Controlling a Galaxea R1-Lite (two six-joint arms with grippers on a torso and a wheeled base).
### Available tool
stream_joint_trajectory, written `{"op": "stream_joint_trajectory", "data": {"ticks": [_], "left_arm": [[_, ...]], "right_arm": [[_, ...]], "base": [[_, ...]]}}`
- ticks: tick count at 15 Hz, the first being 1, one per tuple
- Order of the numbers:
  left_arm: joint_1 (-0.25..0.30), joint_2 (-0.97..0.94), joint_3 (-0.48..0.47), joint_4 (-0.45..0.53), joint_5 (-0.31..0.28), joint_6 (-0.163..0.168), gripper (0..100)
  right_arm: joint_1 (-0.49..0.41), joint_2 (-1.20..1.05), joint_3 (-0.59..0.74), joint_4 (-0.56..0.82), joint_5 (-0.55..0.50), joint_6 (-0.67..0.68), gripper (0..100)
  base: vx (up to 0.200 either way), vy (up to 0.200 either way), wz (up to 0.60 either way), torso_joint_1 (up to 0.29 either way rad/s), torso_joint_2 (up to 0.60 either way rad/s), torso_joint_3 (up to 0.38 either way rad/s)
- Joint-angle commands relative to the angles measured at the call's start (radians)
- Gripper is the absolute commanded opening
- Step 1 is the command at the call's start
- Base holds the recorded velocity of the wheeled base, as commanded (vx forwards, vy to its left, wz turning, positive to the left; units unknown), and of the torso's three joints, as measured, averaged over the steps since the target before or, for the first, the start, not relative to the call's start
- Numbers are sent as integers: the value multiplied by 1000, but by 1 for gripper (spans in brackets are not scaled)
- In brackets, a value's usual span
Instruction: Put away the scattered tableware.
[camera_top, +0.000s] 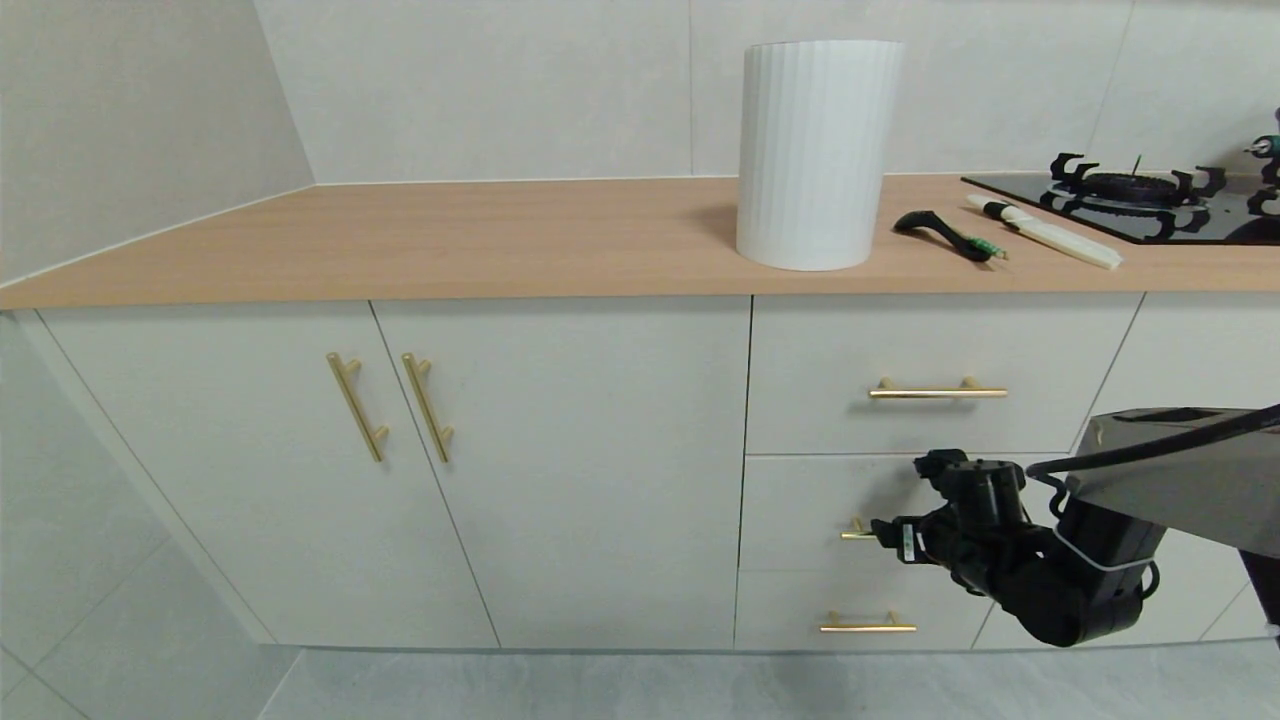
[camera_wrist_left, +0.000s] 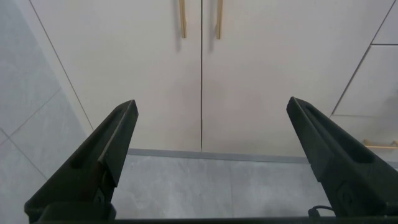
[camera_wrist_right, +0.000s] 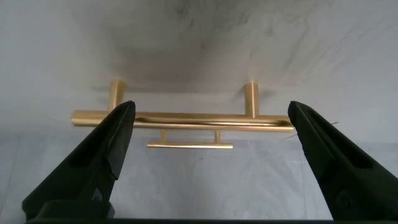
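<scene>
Risk of a slipped pull, judged from the head view: the right gripper (camera_top: 884, 530) sits at the middle drawer handle (camera_top: 855, 534), low on the cabinet front, and the wrist hides most of that bar. A closure off the bar or a slanted pull would likely let the thin rod slide out and leave the drawer shut. Tableware lies well apart, up on the counter (camera_top: 450, 240): black utensil (camera_top: 945, 233) and white utensil (camera_top: 1048, 233) side by side, between the white ribbed canister (camera_top: 815, 150) and the hob (camera_top: 1140, 195). The top drawer handle (camera_top: 938, 392) is above the gripper and the bottom drawer handle (camera_top: 868, 627) below. An opened drawer would probably stand in the arm's way on any reach up to the counter. Left wrist view: left gripper (camera_wrist_left: 211, 158) spread wide, holding nothing, facing the double doors (camera_wrist_left: 201, 68) and floor (camera_wrist_left: 205, 186). Right wrist view: fingers (camera_wrist_right: 102, 155) parted wide, nothing held, the bar showing between them. The opening runs along the bar, not across it, so closing as it stands may catch only the posts. Contact cannot be told.
</scene>
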Motion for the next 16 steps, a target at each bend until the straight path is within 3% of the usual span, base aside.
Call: {"op": "stream_joint_trajectory", "data": {"ticks": [1,16], "left_arm": [[0,0,0,0,1,0,100],[0,0,0,0,1,0,100]], "right_arm": [[-3,18,-25,2,-3,14,100],[-17,44,-46,94,-36,5,100]], "base": [[0,0,0,0,0,0],[0,0,0,0,0,0]]}}
